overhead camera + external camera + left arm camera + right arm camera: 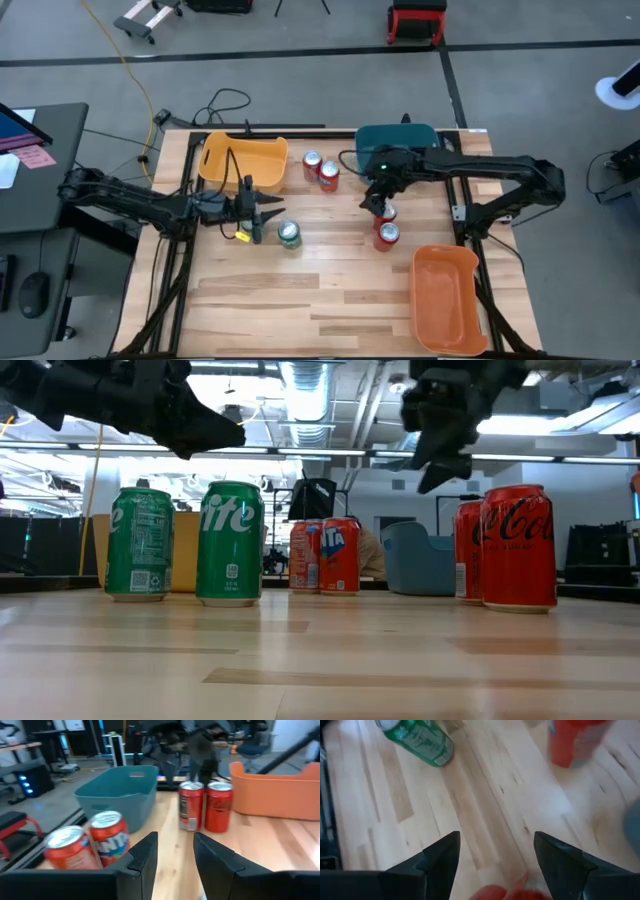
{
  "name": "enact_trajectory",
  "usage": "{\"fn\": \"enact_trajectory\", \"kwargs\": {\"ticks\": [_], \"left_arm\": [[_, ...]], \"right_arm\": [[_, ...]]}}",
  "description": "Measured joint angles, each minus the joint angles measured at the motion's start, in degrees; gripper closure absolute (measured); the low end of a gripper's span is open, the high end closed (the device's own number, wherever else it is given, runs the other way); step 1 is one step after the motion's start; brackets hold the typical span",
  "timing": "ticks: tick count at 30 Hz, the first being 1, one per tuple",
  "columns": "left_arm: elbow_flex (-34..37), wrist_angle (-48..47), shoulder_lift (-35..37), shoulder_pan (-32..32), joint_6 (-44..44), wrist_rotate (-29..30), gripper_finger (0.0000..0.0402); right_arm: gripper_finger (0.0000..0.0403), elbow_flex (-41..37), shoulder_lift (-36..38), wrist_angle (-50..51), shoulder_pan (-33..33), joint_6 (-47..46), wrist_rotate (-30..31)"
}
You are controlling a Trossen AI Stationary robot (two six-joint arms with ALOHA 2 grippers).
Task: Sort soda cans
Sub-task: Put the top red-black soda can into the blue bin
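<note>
Two green soda cans stand upright on the table. One of them stands just near-right of my left gripper, which is held level, open and empty above the table. Two orange-red cans stand by the yellow bin. Two red cans stand mid-right. My right gripper hangs open, slanting down, above the farther red can. That can's top shows below and between the fingers, clear of them.
A yellow bin stands at the far left, a teal bin at the far middle and an orange bin at the near right. Bare wood lies along the near edge and the middle.
</note>
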State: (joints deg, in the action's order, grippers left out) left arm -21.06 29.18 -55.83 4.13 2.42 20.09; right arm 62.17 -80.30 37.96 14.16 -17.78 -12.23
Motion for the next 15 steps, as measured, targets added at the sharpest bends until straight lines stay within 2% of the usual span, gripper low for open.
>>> {"fn": "enact_trajectory", "kwargs": {"ticks": [7,12,15], "left_arm": [[0.00,0.15,0.00,-4.81,4.55,-0.13,0.0281],[0.00,-1.78,0.00,-6.08,4.13,-2.44,0.0281],[0.00,-2.95,-0.01,-6.11,3.97,-3.45,0.0281]], "right_arm": [[0.0125,9.86,-7.04,1.52,0.23,6.62,4.19],[0.0125,16.18,-8.08,4.44,0.48,10.34,9.38],[0.0125,17.42,-6.96,6.28,0.77,10.13,10.03]]}}
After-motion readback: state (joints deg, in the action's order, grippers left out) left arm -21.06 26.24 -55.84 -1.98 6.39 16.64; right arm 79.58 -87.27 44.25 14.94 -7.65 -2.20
